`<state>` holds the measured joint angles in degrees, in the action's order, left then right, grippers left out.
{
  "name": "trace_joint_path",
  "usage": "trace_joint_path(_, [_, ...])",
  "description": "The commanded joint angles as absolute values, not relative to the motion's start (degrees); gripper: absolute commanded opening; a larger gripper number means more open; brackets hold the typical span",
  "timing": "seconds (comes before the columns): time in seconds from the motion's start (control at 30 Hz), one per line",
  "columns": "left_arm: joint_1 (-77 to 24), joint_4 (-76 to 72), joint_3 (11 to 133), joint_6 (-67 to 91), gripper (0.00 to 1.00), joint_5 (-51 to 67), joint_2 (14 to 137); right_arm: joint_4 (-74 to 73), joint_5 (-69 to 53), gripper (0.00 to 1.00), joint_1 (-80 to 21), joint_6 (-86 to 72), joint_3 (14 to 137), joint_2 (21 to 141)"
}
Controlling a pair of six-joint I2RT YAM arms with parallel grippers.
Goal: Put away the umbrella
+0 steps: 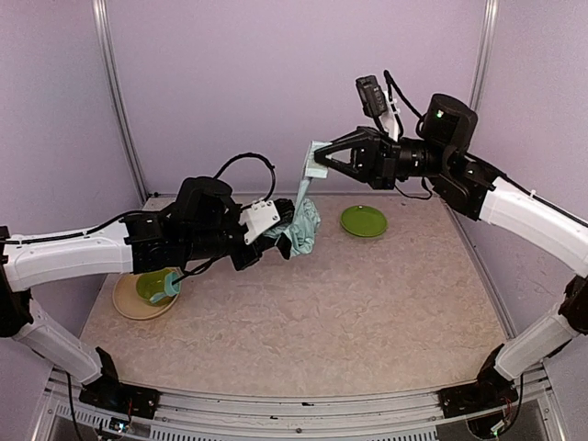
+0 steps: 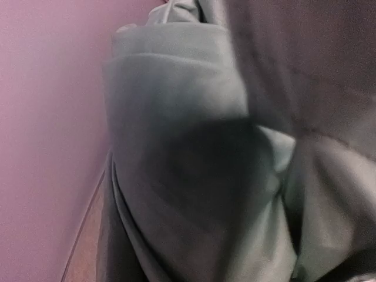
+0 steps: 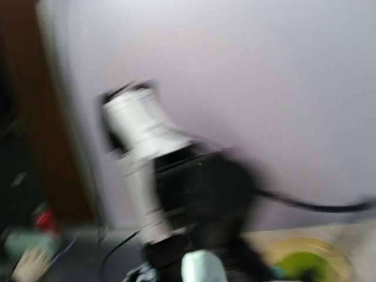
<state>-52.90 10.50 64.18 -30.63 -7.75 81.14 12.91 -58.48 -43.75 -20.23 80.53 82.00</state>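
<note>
The umbrella (image 1: 301, 226) is a bunched mint-green bundle held above the table near the back middle. My left gripper (image 1: 278, 231) is shut on its left side, fingertips buried in the cloth. In the left wrist view, the umbrella's folds (image 2: 194, 176) fill the middle and right and hide the jaws. A narrow mint strip (image 1: 306, 188) rises from the bundle to my right gripper (image 1: 319, 163), which is shut on its upper end. The right wrist view is blurred; a mint tip (image 3: 202, 267) shows at the bottom edge, with the left arm (image 3: 194, 188) beyond it.
A green plate (image 1: 364, 220) lies on the table just right of the umbrella. At the left, under my left arm, a tan plate (image 1: 129, 303) holds a green bowl (image 1: 152, 283), with the umbrella's teal handle in the air in front of it. Purple walls enclose the back and sides.
</note>
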Motion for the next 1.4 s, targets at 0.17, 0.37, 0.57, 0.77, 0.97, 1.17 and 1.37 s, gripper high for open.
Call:
trace_joint_path(0.17, [-64.6, 19.0, 57.2, -41.1, 0.0, -9.3, 82.1, 14.6, -44.5, 0.0, -37.3, -26.9, 92.6, 84.2])
trace_joint_path(0.37, [-72.2, 20.6, 60.6, -45.3, 0.0, -7.1, 84.3, 1.3, -32.6, 0.0, -36.9, -23.9, 97.8, 89.2])
trace_joint_path(0.57, [-72.0, 28.7, 69.6, -41.2, 0.0, 11.6, 83.7, -4.4, -30.7, 0.0, -32.3, -23.6, 85.1, 89.5])
trace_joint_path(0.77, [-67.4, 33.7, 71.3, -36.4, 0.0, 34.4, 84.1, -1.6, -38.6, 0.0, -32.1, -28.7, 69.6, 88.6])
trace_joint_path(0.97, [-63.6, 32.3, 71.6, -28.2, 0.0, 46.2, 87.2, 5.8, -45.0, 0.07, -32.2, -33.4, 53.4, 87.1])
trace_joint_path(1.17, [-61.5, 32.8, 73.3, -24.9, 0.0, 50.0, 88.8, 6.4, -53.3, 0.3, -32.3, -32.0, 47.0, 89.0])
trace_joint_path(1.37, [-59.8, 34.3, 73.3, -23.9, 0.0, 53.5, 89.2, 0.4, -54.3, 0.4, -31.2, -26.9, 47.0, 90.4])
